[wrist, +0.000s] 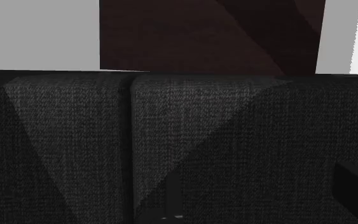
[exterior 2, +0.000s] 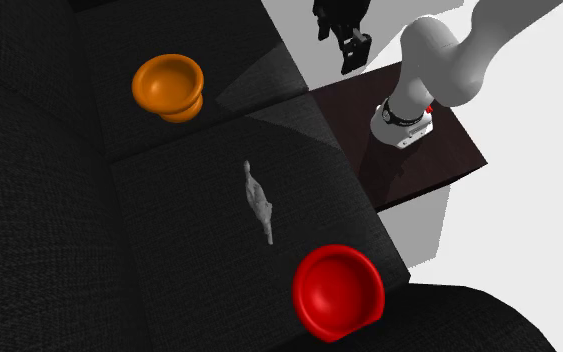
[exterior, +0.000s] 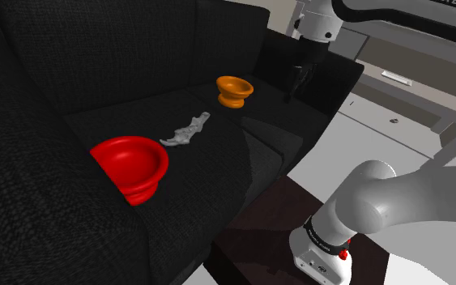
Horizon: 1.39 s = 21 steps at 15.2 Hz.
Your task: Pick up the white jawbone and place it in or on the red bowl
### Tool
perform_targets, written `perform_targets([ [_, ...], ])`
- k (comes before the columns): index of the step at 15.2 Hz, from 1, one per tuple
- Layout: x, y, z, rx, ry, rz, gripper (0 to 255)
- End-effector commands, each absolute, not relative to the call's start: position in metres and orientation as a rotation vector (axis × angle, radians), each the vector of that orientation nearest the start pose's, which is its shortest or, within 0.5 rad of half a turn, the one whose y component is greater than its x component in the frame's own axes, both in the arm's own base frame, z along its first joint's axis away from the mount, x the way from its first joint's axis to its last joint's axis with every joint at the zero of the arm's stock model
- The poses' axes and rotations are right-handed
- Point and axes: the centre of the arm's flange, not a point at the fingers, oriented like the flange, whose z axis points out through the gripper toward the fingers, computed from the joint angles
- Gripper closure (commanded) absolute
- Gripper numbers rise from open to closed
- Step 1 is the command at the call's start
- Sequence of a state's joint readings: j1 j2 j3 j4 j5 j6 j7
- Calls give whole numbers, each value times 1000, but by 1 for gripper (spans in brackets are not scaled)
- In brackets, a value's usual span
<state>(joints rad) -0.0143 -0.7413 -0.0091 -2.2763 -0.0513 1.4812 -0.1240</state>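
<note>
On the black sofa [exterior: 48, 73] the red bowl [exterior: 133, 166] sits nearest in the shoulder view, near the jawbone [exterior: 185, 129]; the jawbone, pale grey, lies flat on the seat cushion, touching neither bowl; beyond the jawbone stands an orange bowl [exterior: 234, 89]; farther still from the jawbone hangs the gripper [exterior: 299, 87], well apart from it; released or clenched, I cannot tell.

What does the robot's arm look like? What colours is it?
The arm is made of fat, rounded white tubes. A black band rings it near its base, with a small red spot beside that. Its end effector is all black.
</note>
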Motion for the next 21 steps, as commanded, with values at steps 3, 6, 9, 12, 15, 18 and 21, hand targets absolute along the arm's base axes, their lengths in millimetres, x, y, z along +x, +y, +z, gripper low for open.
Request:
perform_targets([
  [3,335,-12,596,-3166,-298,98,0],
  [6,371,-5,579,-3138,-504,109,0],
  [9,405,7,563,-3097,-709,119,0],
  [12,438,23,546,-3042,-910,129,0],
  [15,468,44,528,-2974,-1107,138,0],
  [18,495,68,511,-2892,-1298,147,0],
  [21,518,95,493,-2799,-1484,155,0],
])
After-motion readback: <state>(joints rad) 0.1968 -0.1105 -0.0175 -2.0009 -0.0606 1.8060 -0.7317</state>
